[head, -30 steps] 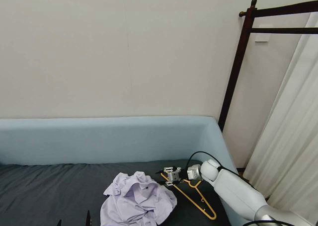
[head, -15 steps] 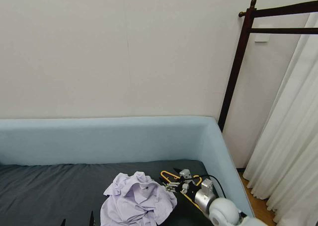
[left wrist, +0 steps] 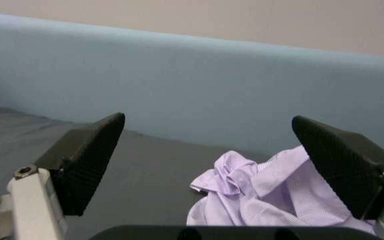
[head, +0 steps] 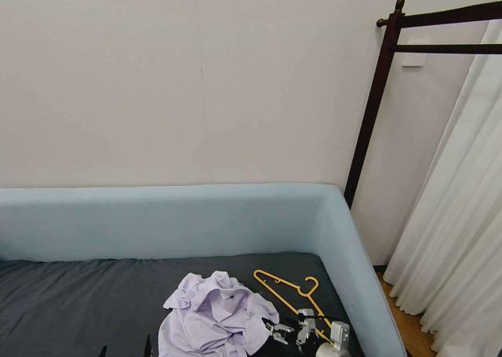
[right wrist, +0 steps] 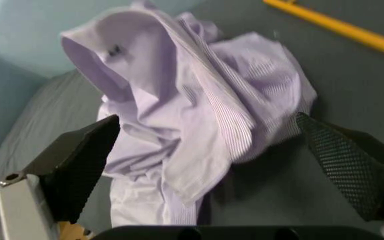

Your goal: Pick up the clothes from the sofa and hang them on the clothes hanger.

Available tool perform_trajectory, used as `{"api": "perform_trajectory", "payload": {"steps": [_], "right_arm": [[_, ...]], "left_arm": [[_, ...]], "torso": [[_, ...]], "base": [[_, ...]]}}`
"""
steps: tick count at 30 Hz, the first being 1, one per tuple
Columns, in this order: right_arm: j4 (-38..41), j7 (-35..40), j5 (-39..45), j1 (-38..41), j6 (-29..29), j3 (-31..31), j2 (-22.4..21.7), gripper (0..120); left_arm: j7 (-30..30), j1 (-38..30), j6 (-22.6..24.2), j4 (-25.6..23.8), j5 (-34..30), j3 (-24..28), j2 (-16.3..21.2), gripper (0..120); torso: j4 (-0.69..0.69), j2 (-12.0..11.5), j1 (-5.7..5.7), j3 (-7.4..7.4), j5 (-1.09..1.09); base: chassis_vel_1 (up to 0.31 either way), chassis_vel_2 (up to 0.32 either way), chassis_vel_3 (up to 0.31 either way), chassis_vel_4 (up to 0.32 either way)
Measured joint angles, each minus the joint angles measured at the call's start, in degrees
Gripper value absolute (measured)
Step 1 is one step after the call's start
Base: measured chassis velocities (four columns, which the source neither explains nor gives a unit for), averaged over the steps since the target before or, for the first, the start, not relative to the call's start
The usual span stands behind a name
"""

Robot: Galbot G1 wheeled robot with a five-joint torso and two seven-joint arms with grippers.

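Your shirt [head: 220, 319] lies crumpled at lower centre on the sofa [head: 157, 224]; the right gripper [head: 289, 328], spread and empty, sits just right of it, nearer than the left gripper [left wrist: 205, 150], also spread, at lower left.

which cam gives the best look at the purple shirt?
Right wrist view: the shirt sits close below the open right gripper, collar and folds clear. Head view has it small and crumpled on the sofa seat, low in frame. Left wrist view catches part of it past the open left gripper.
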Motion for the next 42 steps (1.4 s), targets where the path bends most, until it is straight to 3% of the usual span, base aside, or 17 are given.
{"api": "perform_trajectory", "payload": {"steps": [12,17,25,26,30,36,40,42], "right_arm": [[-7.09,4.81,5.20,0.86,-0.20,2.08,7.70,100],[-7.93,4.53,5.02,0.95,-0.29,2.29,9.46,90],[-9.93,3.38,3.00,1.28,-0.25,1.59,11.55,57],[-9.93,3.38,3.00,1.28,-0.25,1.59,11.55,57],[-10.34,3.10,2.62,1.91,0.19,1.69,11.77,36],[-10.75,2.83,1.97,1.99,0.41,1.27,11.28,20],[-11.14,2.73,1.55,2.36,0.65,1.10,11.27,1],[-10.96,2.73,1.47,2.40,0.79,0.99,11.10,0]], "left_arm": [[0.05,0.37,0.19,-0.03,0.96,0.36,0.03,99],[0.05,0.38,0.21,-0.10,0.99,0.25,-0.14,99],[0.04,0.16,0.21,0.16,0.89,0.07,-0.25,99],[0.04,0.16,0.21,0.16,0.89,0.07,-0.25,99],[0.02,-0.09,0.10,0.37,0.77,-0.01,-0.33,99],[0.01,-0.27,-0.01,0.51,0.74,0.03,-0.60,99],[0.00,-0.42,-0.01,0.66,0.74,0.06,-0.61,99],[0.00,-0.45,-0.01,0.69,0.74,0.07,-0.59,99]], "torso": [[-0.01,-0.01,0.00,0.00,-0.01],[0.00,-0.01,0.00,0.00,-0.01],[-0.01,-0.01,0.01,0.00,0.00],[-0.01,-0.01,0.01,0.00,0.00],[0.00,-0.01,0.01,0.00,0.00],[-0.01,-0.01,0.01,0.00,0.00],[-0.01,-0.01,0.01,0.00,0.00],[0.00,-0.01,0.01,0.00,0.01]], "base": [[0.000,0.000,0.000,0.000],[0.000,0.000,0.000,0.000],[0.000,0.000,0.000,0.000],[0.000,0.000,0.000,0.000],[0.000,0.000,0.000,0.000],[0.000,0.000,0.000,0.000],[0.000,0.000,0.000,0.000],[0.000,0.000,0.000,0.000]]}}
